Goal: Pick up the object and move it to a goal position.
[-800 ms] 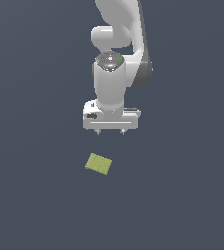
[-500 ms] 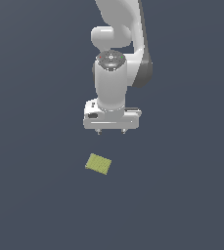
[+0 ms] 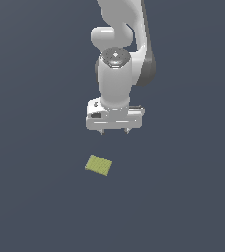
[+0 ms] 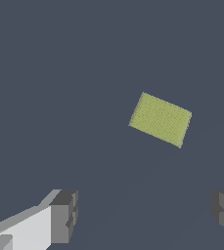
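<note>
On the flat dark grey-blue floor point(image 3: 40, 197) we see the object point(image 3: 98, 165), a small flat yellow-green block, squarish, thin, lying flat and rotated a bit so its edges run skew to the frame. In the wrist view the object point(image 4: 160, 119) shows fine ribbed lines across its top face and a slightly darker thin side edge along one side; colour is even, no markings besides the ribbing. It looks much smaller than the white robot hand.

We see the gripper point(image 3: 114, 132) hanging above the floor, pointing straight down, its two short dark fingertips poking out under the white hand body. The object sits lower in the exterior view and a little toward the exterior view's left of the gripper, apart from it, nothing touching. The white arm point(image 3: 116, 74) rises up out of the frame behind the hand.

In the wrist view the gripper point(image 4: 145, 215) has its fingers point(image 4: 64, 215) spread wide, a big empty gap between the two grey pads, holding nothing. The object lies outside that gap, on the floor beyond the fingertips, closer to the finger at the picture's edge than to the one with the white housing.
</note>
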Robot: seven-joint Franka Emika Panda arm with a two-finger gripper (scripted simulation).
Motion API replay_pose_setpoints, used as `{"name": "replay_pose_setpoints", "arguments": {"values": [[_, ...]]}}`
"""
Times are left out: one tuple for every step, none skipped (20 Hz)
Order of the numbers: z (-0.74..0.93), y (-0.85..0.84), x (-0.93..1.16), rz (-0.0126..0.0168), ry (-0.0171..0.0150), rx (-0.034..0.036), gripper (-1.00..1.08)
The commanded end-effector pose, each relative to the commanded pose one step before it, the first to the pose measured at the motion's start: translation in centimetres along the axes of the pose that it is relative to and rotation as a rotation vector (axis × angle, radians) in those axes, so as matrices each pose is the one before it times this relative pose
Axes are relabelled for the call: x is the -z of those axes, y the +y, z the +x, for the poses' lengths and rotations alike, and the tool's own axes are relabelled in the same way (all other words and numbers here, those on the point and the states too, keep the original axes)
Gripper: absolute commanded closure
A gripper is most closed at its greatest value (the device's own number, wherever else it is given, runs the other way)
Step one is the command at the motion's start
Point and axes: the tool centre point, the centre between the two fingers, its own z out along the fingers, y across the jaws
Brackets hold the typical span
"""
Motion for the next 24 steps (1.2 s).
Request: {"name": "replay_pose_setpoints", "arguments": {"values": [[0.001, 0.032, -0.023, -0.00015, -0.00028, 0.0008, -0.92], [0.016, 0.008, -0.02, -0.00013, -0.00006, 0.00276, -0.92], [0.026, 0.018, -0.034, -0.00023, -0.00011, 0.00408, -0.92], [0.035, 0.027, -0.049, -0.00033, -0.00018, 0.00538, -0.92], [0.044, 0.036, -0.063, -0.00042, -0.00024, 0.00668, -0.92], [0.052, 0.05, -0.077, -0.0005, -0.0003, 0.00788, -0.92], [0.06, 0.057, -0.091, -0.00058, -0.00036, 0.00916, -0.92], [0.067, 0.067, -0.103, -0.00064, -0.00041, 0.01035, -0.92], [0.073, 0.074, -0.115, -0.00069, -0.00046, 0.0115, -0.92], [0.079, 0.081, -0.126, -0.00073, -0.0005, 0.01276, -0.92], [0.085, 0.088, -0.138, -0.00077, -0.00055, 0.01398, -0.92], [0.09, 0.097, -0.149, -0.0008, -0.0006, 0.01508, -0.92], [0.095, 0.107, -0.163, -0.00083, -0.00066, 0.01638, -0.92], [0.1, 0.117, -0.177, -0.00085, -0.00072, 0.01765, -0.92], [0.104, 0.127, -0.19, -0.00086, -0.00078, 0.01881, -0.92], [0.107, 0.137, -0.203, -0.00086, -0.00083, 0.02004, -0.92], [0.109, 0.148, -0.217, -0.00085, -0.00089, 0.0213, -0.92], [0.112, 0.159, -0.232, -0.00083, -0.00094, 0.02262, -0.92], [0.113, 0.171, -0.247, -0.0008, -0.00099, 0.02392, -0.92], [0.113, 0.183, -0.262, -0.00075, -0.00104, 0.02522, -0.92], [0.11, 0.192, -0.273, -0.00069, -0.00106, 0.02611, -0.92], [0.104, 0.195, -0.275, -0.0006, -0.00104, 0.02612, -0.92], [0.097, 0.197, -0.276, -0.0005, -0.00102, 0.0261, -0.92], [0.089, 0.199, -0.278, -0.00042, -0.00099, 0.02606, -0.92]]}}
